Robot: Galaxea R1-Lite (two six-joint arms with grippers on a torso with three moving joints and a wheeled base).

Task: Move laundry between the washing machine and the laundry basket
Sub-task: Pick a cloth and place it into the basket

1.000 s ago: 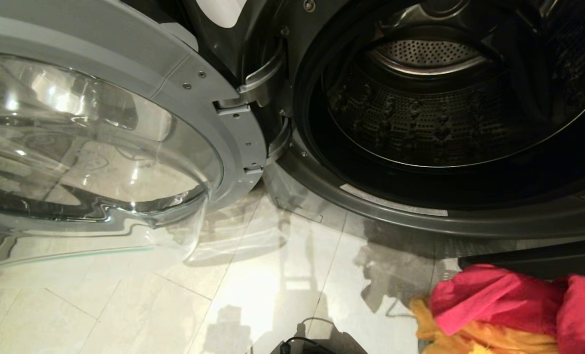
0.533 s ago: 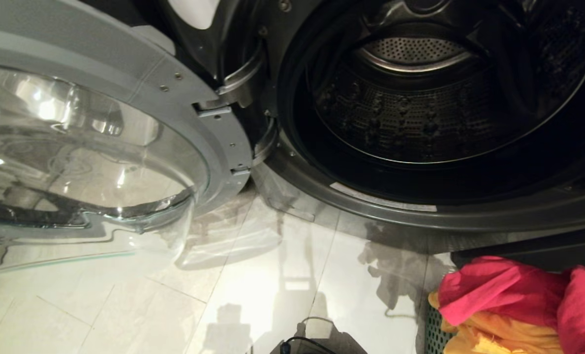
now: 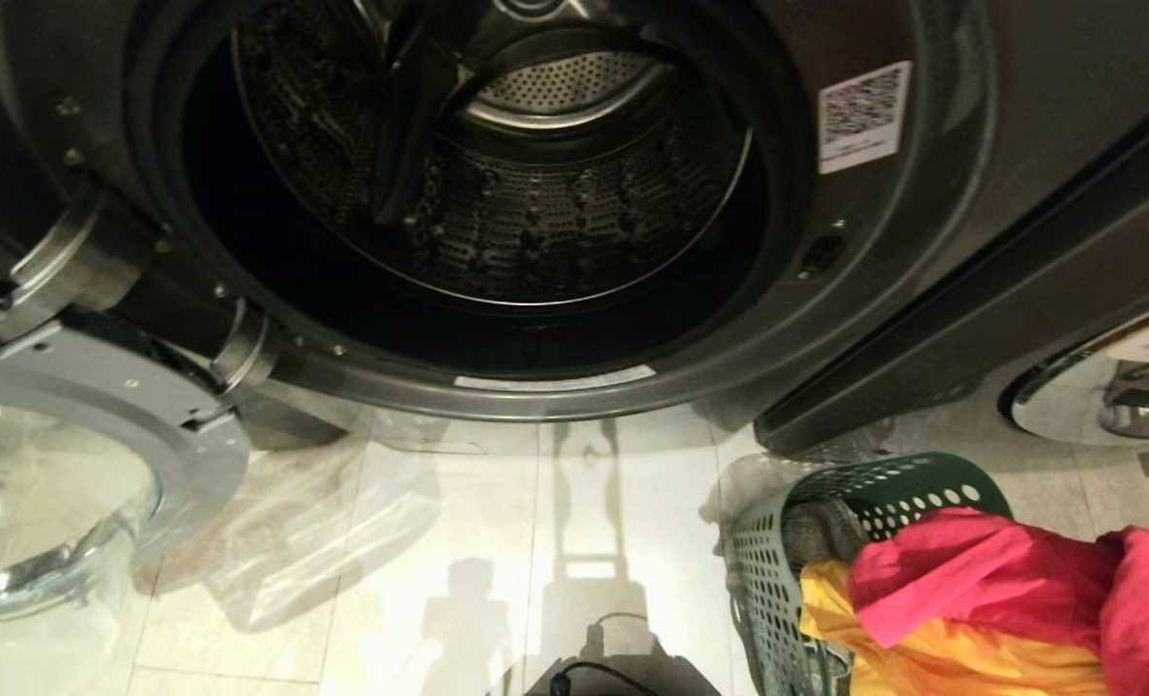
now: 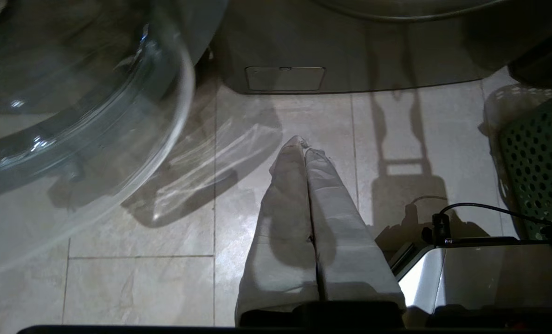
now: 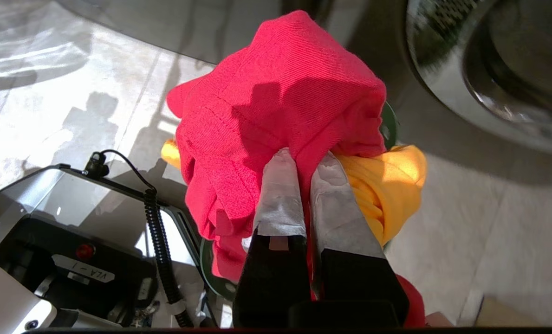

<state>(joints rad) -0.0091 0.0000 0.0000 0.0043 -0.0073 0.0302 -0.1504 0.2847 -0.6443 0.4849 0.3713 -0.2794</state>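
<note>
On the pale tiled floor (image 3: 497, 541), the right gripper (image 5: 303, 169), jaws pinching soft, light red laundry (image 5: 276, 102) by a bunched fold above the green laundry basket (image 3: 777, 561), looks secure; left gripper (image 4: 303, 148) pressed together, idle.

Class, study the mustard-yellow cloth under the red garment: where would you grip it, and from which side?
Probably the bulging yellow fold that sticks out beside the red garment, approached from that open side. The rest is buried under red cloth that the right gripper is shut on, above the laundry basket, so only this lobe is free to pinch.
</note>
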